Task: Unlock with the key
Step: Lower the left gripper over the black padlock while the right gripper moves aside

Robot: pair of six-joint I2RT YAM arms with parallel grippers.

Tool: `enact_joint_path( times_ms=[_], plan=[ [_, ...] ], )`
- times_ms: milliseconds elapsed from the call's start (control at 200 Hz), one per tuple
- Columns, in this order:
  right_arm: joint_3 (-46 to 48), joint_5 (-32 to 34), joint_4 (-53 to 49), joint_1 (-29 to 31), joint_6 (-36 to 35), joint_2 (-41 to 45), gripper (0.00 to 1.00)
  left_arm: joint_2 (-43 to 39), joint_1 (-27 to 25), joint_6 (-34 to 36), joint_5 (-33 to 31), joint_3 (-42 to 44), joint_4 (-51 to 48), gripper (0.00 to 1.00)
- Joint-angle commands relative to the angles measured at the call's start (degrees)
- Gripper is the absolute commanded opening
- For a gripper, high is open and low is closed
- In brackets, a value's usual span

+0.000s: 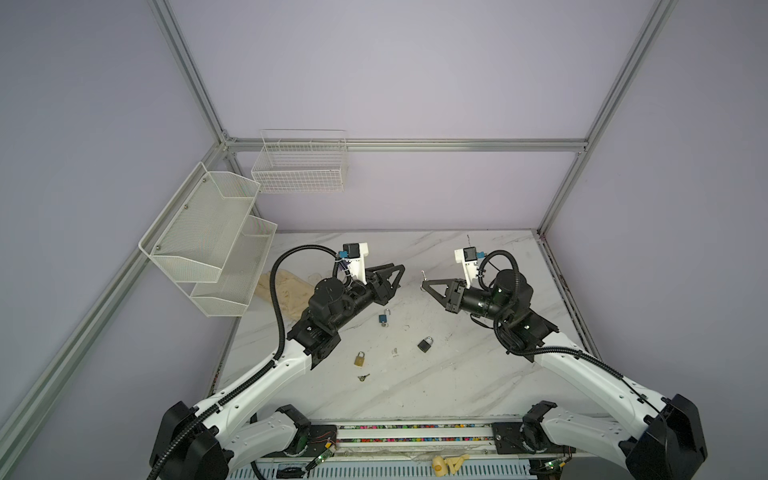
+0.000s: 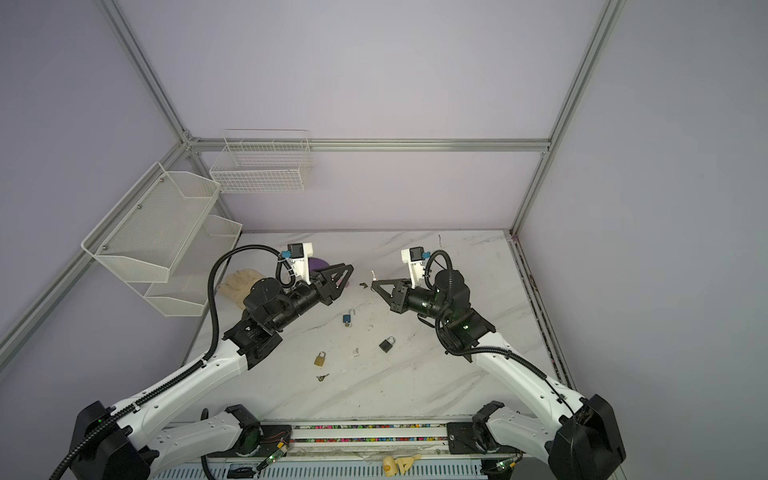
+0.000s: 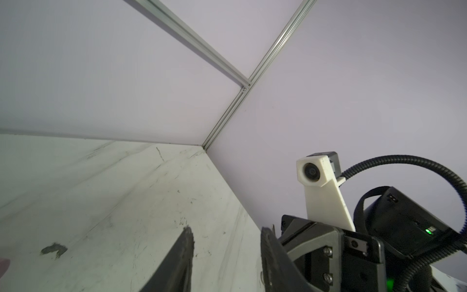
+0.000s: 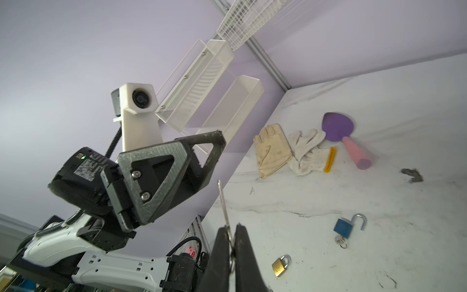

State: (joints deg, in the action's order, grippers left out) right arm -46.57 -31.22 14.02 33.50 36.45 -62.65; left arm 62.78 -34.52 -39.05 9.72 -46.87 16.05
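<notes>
The key (image 4: 222, 202) is pinched in the right gripper (image 4: 232, 228), its blade jutting past the tips. Facing it, the left gripper (image 3: 226, 231) gapes empty. Beneath the gap between them lies the blue padlock (image 4: 343, 227), shackle open. A brass padlock (image 4: 280, 265) and a black padlock (image 1: 424, 344) lie farther back, toward the arms' bases.

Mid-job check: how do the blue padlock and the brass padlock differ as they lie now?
The blue padlock has its shackle swung open; the brass padlock has it shut. A key ring sits at the blue padlock's base; the brass padlock has a small key lying apart from it. Both lie on the table.
</notes>
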Motion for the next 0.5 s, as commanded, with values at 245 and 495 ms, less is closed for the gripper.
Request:
enact_joint_path(
  times_ms=[245,495],
  plan=[
    [-0.2,18.8,-29.5,-0.4,-3.2,4.0,0.00,9.8,-7.3,5.9,-2.4,-8.9,-24.1,0.50],
    [3.1,20.4,-35.8,-0.4,0.1,8.5,0.00,23.6,-14.5,8.8,-7.5,-15.3,-32.1,0.52]
  ],
)
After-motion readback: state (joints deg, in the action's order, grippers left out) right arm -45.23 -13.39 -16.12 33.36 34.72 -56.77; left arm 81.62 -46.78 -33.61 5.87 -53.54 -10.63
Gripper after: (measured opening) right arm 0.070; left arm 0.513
